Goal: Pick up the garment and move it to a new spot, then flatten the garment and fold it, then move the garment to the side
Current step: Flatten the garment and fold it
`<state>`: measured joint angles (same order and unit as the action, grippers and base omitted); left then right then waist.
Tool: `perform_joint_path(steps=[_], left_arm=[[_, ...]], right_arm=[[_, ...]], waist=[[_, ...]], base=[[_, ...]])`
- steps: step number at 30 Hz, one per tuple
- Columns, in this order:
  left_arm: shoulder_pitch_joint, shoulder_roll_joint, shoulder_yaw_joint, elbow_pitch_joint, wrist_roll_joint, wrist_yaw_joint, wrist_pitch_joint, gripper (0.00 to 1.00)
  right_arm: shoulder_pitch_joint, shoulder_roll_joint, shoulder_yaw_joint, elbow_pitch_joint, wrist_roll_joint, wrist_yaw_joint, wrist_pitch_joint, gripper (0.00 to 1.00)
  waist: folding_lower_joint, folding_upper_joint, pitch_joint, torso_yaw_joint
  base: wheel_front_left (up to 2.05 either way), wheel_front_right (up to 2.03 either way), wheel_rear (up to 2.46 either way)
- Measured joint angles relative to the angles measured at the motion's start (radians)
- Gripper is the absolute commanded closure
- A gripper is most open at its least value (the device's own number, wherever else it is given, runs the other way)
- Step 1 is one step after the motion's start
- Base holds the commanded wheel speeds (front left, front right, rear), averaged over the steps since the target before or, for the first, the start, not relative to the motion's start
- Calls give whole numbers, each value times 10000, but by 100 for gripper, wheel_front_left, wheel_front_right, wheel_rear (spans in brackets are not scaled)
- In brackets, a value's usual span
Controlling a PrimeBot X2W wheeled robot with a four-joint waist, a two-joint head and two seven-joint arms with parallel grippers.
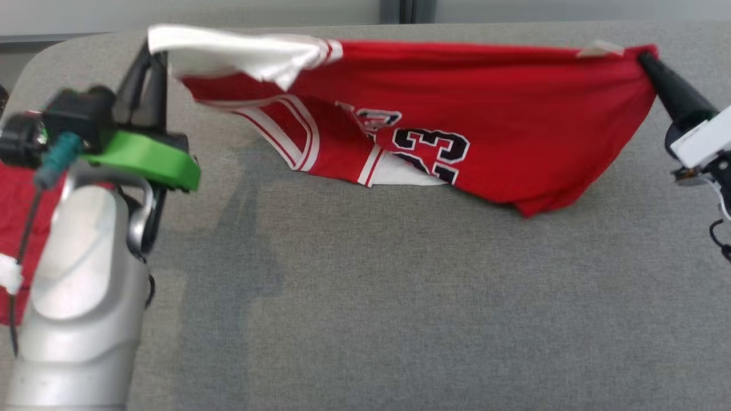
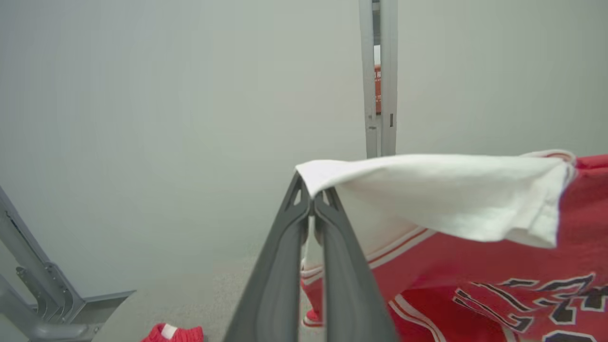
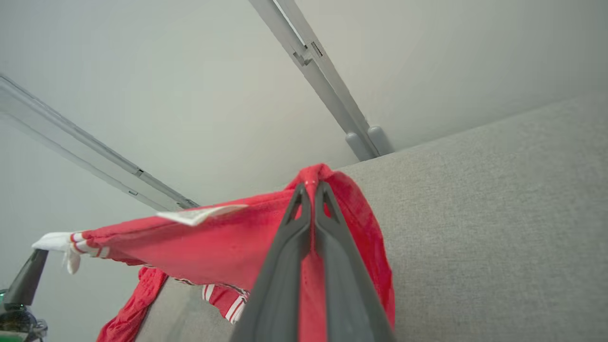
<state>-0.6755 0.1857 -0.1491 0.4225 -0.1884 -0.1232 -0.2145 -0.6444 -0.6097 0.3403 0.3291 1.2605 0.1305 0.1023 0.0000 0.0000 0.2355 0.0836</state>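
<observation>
hanging jersey: red-and-white mesh basketball jersey [image 1: 502, 125] strung above the grey fabric table [image 1: 365, 297]
left claw [image 1: 154, 57]: pinching its white end
right claw [image 1: 645, 57]: pinching its red corner
long axis: claw to claw, sideways

A grey, cloth-covered table [image 1: 400, 297] with a rounded far-left corner is carrying the work. A red jersey [image 1: 514, 125] is touching it only with its sagging lower folds, near the far edge, while its top edge is hanging stretched above the surface. A red cloth [image 1: 17, 228] is showing by the left edge; whether it is lying on the table is unclear.
</observation>
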Motion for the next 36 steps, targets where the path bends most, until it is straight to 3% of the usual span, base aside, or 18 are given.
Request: perform_joint_path(steps=[6, 11, 17, 22, 25, 31, 36], left_arm=[[-2512, 750, -320, -474, -364, -58, 849, 100], [-4482, 1235, -1110, 56, -644, -77, 1499, 100], [-7711, 1630, -1939, 1778, -546, -86, 1563, 100], [-10043, 1668, -2021, 3030, -10, 98, 251, 100], [-10913, 1592, -2000, 3367, 165, 301, -301, 100], [-10721, 1396, -1985, 2683, 240, 284, -481, 100], [-8635, 1363, -1896, 1639, 222, 171, -493, 100]], right_arm=[[-1400, -663, -77, -357, -640, 2, -326, 100], [-2927, -614, 96, 211, -1388, 2, -280, 100], [-6095, 410, 203, 2205, -2882, 4, -1016, 100], [-8428, 1310, 215, 3747, -4487, 4, -2832, 100], [-9335, 1461, 173, 4171, -5170, 8, -3455, 100], [-9606, 1455, -153, 3455, -6178, 6, -3639, 100], [-8264, 1440, -811, 2027, -6947, 0, -3647, 100]], waist=[[0, 0, 154, -185], [0, 0, 440, -311], [0, 0, 1226, -469], [0, 0, 2148, -626], [1, 0, 2706, -713], [2, 0, 3768, -735], [3, 0, 4378, -506]], base=[[0, 0, 0], [0, 0, 0], [0, 0, 0], [0, 0, 0], [0, 0, 0], [0, 0, 0], [0, 0, 0]])
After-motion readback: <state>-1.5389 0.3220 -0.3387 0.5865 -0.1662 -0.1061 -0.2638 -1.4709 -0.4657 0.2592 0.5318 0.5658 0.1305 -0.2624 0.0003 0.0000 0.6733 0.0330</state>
